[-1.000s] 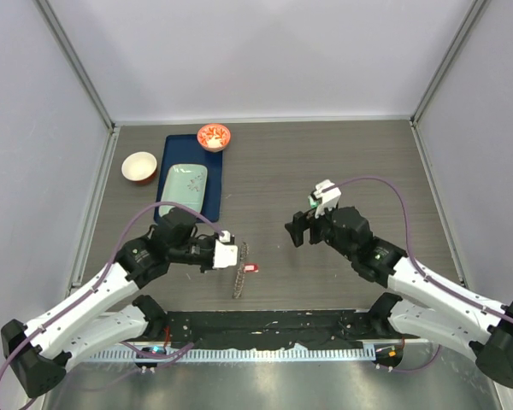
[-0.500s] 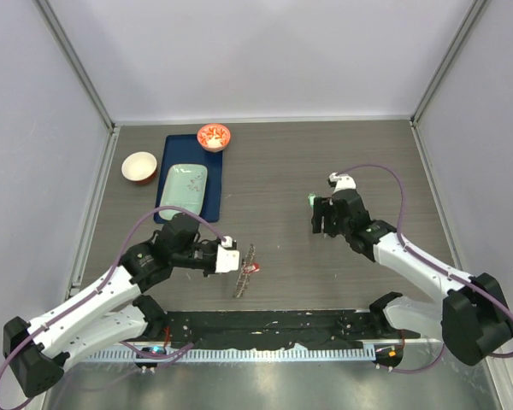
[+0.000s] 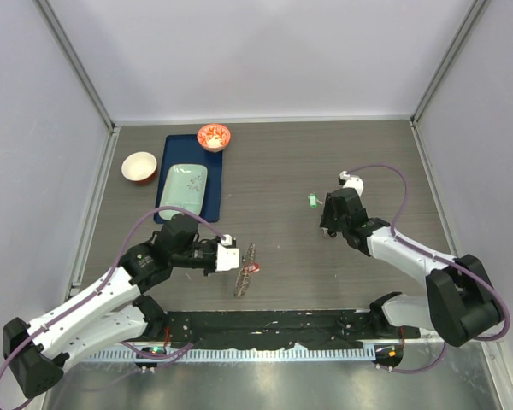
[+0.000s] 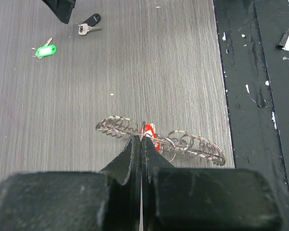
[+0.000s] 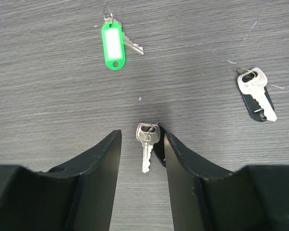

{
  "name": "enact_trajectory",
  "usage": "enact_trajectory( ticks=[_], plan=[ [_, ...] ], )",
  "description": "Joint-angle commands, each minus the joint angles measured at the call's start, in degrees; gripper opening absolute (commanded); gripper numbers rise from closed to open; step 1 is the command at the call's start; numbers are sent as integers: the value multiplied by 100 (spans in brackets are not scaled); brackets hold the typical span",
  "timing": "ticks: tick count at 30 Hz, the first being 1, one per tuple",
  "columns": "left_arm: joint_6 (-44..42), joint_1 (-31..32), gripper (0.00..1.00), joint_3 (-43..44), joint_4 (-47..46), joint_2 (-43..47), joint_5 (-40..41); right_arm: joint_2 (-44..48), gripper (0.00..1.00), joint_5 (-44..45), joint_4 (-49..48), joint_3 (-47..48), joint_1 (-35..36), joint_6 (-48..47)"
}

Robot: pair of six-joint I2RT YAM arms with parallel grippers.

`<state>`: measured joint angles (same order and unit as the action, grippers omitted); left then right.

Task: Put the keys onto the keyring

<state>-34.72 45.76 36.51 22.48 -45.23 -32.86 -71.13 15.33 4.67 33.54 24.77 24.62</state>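
Meanwhile, over the last second the right arm has swung down from its raised pose, and the right gripper (image 5: 142, 139) now sits low over the table (image 5: 48, 96), aimed at the loose keys. That suggests the next key is about to be picked. Its fingers (image 5: 98, 159) are spread fairly wide, straddling a dark-headed key (image 5: 145, 144) that lies flat between them, not yet pinched. The green key (image 5: 112, 45) lies just beyond, and a second dark key (image 5: 255, 94) off to the side. The left gripper (image 4: 140, 139) has its fingers pressed together on the keyring (image 4: 115, 126), holding it near the table's front edge, with the red key (image 4: 148, 131) already at the ring.
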Motion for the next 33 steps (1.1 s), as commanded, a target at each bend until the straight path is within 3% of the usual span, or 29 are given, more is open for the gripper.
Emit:
enact_trajectory(
  ticks=[1,21,33],
  plan=[
    [53,12,0,23,-437,94,8,-208,47,514,-414,38,27,481],
    [88,21,0,5,-455,304,-10,-1052,29,1174,184,671,300,1370],
    [114,12,0,-4,-455,410,-36,-1183,24,1402,149,645,423,1493]
  ],
)
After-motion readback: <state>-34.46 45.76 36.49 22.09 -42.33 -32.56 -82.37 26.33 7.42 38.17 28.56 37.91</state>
